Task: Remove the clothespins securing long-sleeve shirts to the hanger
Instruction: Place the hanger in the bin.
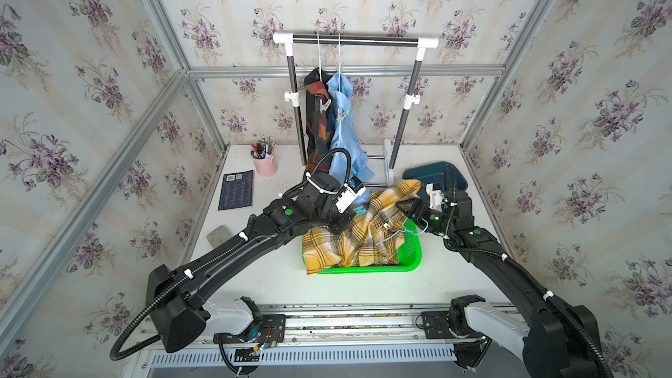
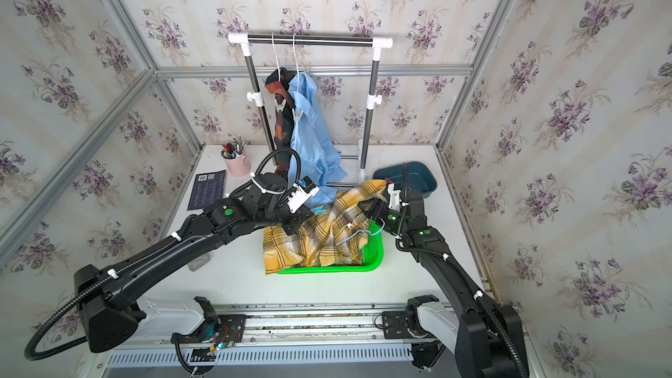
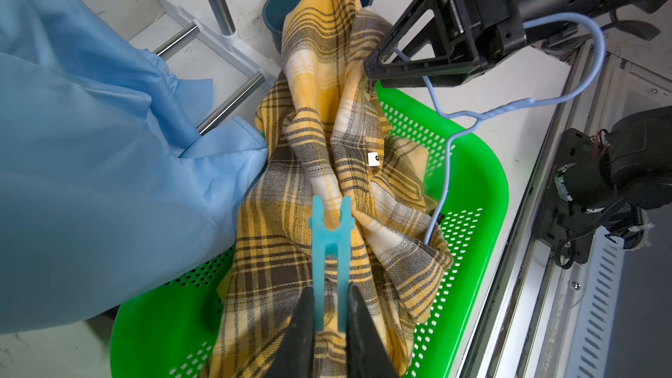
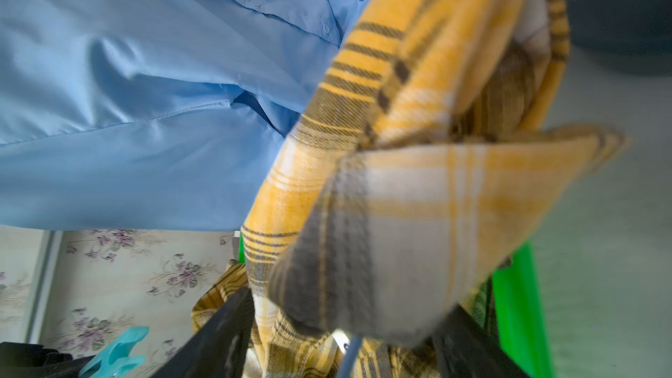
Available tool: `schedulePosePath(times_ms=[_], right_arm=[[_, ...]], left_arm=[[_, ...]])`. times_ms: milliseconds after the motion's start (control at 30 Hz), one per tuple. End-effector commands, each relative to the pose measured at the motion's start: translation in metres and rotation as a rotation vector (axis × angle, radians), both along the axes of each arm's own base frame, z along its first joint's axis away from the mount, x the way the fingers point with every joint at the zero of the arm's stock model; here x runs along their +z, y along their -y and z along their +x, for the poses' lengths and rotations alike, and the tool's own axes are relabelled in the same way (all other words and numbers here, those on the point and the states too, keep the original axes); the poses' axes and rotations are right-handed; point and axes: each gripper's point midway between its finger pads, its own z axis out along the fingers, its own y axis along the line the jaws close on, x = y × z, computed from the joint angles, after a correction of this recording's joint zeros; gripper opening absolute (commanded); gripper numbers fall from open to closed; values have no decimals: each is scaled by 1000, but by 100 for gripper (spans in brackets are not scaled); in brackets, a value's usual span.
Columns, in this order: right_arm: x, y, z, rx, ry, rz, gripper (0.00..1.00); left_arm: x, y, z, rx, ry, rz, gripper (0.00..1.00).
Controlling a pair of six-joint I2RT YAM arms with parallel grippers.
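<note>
Clothespin removal: left gripper (image 3: 331, 296) squeezes teal clothespin (image 3: 329, 249) clear of yellow plaid shirt (image 3: 320, 103) just ahead, right gripper (image 3: 376, 70) gapes at hanger (image 3: 447, 161).

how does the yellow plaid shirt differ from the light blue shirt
The yellow plaid shirt is checked; the light blue shirt plain. Plaid lies crumpled over the green basket; blue hangs from the rack. A pale clothespin grips the blue one; the left tool pinches a teal clothespin at the plaid one. Both are limp cloth.
</note>
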Motion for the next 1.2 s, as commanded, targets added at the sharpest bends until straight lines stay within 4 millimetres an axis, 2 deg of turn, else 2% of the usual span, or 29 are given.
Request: schedulePosePath(times_ms=[0,133,233,367,400,500,633,767,800,833,900,967,1033,1100,1167], right_arm=[[-8,27,5,-56,26,-250,76],[-1,31,10,-87,99,-468,77],[2,25,12,-102,174,-599,79],[6,20,19,-139,263,-724,80],[7,8,19,-107,294,-738,81],[11,2,28,-105,339,-749,81],[14,11,46,-162,361,-857,83],[15,31,55,-261,376,-952,85],[15,35,57,-278,375,-953,86],[14,51,62,-318,356,-945,86],[13,61,67,-339,345,-883,86],[16,62,72,-319,343,-766,86],[24,54,72,-277,378,-698,86],[32,54,71,-283,399,-691,86],[32,64,69,-316,370,-707,86]], left_arm=[[9,7,2,-6,5,-41,17],[11,10,4,-10,8,-50,17],[14,15,3,-23,-4,-66,17],[17,23,-2,-54,-18,-90,17],[19,24,-4,-59,-21,-98,17],[25,27,-11,-85,-30,-122,17],[26,24,-11,-71,-19,-121,17],[24,24,-12,-72,-26,-122,17],[25,24,-12,-69,-24,-122,17],[24,24,-11,-67,-25,-120,17],[23,24,-11,-70,-25,-120,17],[22,26,-11,-72,-28,-119,17],[20,26,-9,-68,-28,-114,17],[19,28,-9,-72,-31,-115,17],[19,30,-8,-74,-35,-120,17]])
